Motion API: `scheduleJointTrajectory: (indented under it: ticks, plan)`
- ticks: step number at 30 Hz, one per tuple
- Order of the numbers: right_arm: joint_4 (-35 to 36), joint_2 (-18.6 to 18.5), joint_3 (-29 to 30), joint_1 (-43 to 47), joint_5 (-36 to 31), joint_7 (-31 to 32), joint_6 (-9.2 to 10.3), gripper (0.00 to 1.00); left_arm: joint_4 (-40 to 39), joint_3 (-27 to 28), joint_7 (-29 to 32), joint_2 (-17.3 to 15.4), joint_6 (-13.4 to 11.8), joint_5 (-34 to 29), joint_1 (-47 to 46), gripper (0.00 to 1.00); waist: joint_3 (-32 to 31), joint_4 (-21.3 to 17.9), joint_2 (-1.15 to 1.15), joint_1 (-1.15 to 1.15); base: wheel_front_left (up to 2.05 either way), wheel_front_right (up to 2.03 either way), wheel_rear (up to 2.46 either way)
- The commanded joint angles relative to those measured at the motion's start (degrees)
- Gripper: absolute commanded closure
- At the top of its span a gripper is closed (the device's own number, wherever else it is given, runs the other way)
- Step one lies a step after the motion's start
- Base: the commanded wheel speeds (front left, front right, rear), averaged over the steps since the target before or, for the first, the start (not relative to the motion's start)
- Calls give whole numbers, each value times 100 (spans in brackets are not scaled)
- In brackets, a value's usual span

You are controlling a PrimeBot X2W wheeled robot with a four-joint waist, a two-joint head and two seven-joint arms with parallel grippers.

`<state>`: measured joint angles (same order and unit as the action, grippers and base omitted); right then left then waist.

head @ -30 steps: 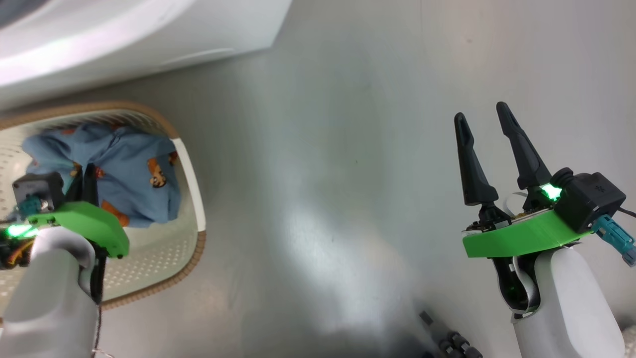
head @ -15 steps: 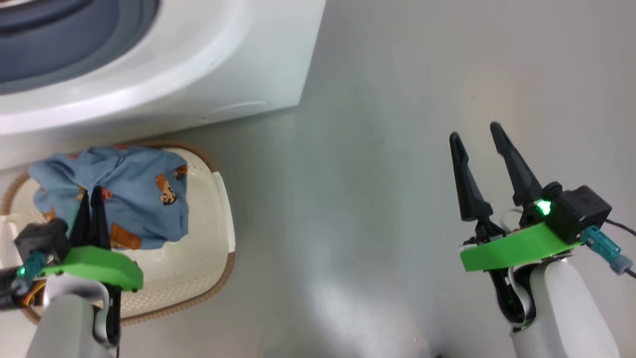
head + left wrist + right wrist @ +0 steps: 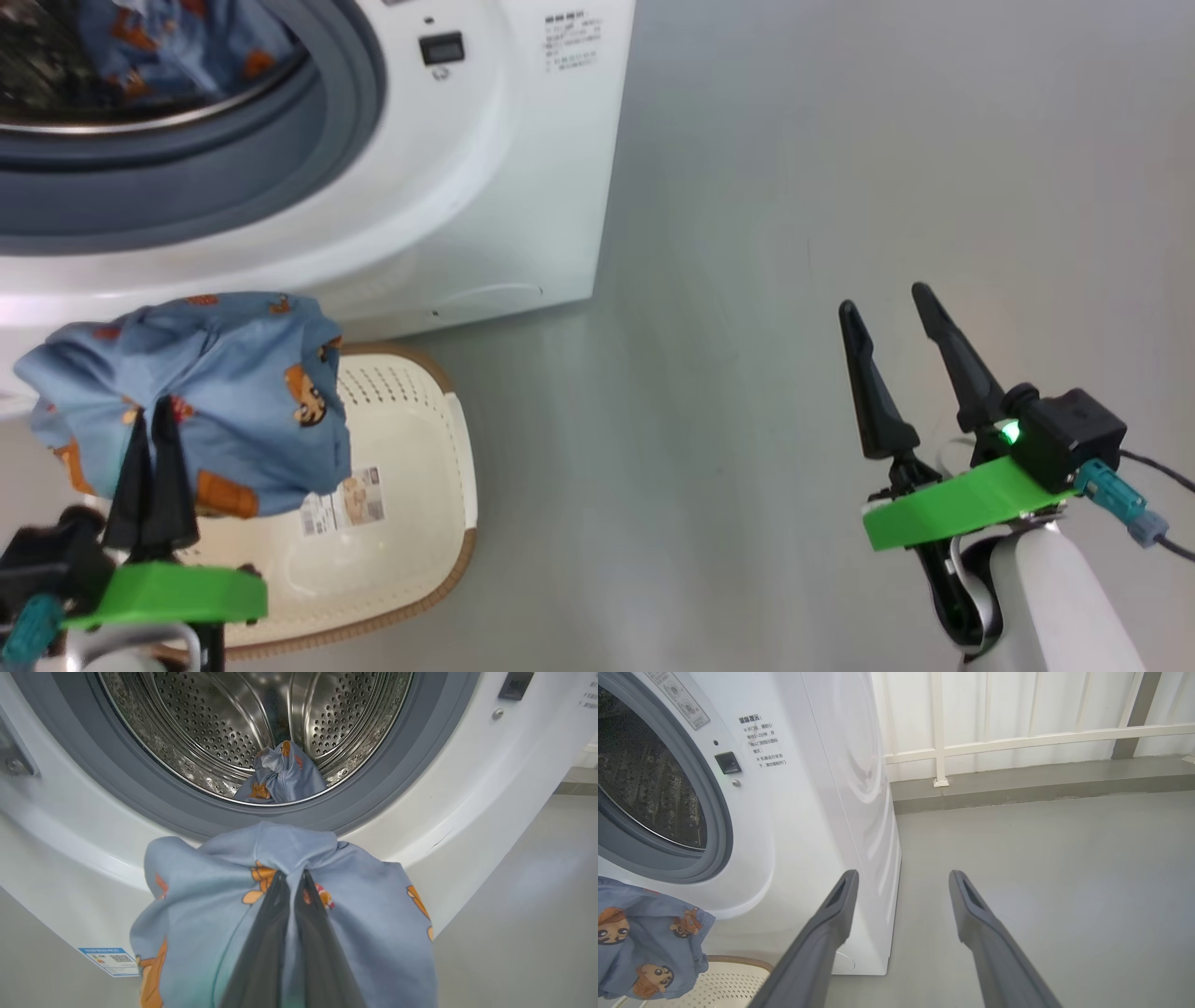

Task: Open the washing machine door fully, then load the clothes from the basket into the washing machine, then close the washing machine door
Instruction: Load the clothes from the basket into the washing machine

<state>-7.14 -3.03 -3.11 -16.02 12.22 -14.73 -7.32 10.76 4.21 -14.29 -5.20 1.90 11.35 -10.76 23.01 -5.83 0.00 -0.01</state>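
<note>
Above the grey floor [image 3: 747, 233], the left gripper [image 3: 154, 411], clamped on a blue garment [image 3: 233, 373], has lifted it out of the basket [image 3: 462, 485] toward the open drum [image 3: 224, 728] of the washing machine [image 3: 504, 168]; the right gripper [image 3: 882, 299] waits, jaws apart.

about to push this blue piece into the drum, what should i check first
1. Left pincer shut on the blue garment: ok.
2. Garment's hem clear of the basket: cannot tell.
3. Drum mouth unblocked: ok.
4. Room inside, with one piece lying at the front: ok.
5. Right pincer open, off to the side over the floor: ok.
6. Washing machine door fully open: cannot tell.
</note>
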Motion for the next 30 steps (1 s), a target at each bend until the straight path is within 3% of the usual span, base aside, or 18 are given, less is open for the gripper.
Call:
scheduleJointTrajectory:
  ticks: [1,9,30]
  plan:
    - [103,15,-146,167,-86,-27,-17,0,-247,240,-71,-93,34,-95,133,100,-279,75,0,1,0,0,0]
    - [71,15,-162,374,-163,-27,-17,0,-988,507,-71,106,58,-232,760,100,-787,84,0,1,0,0,0]
    - [47,15,-83,933,-237,-27,-17,0,-1551,590,-71,229,-66,-238,1875,100,-1731,294,0,1,0,0,0]
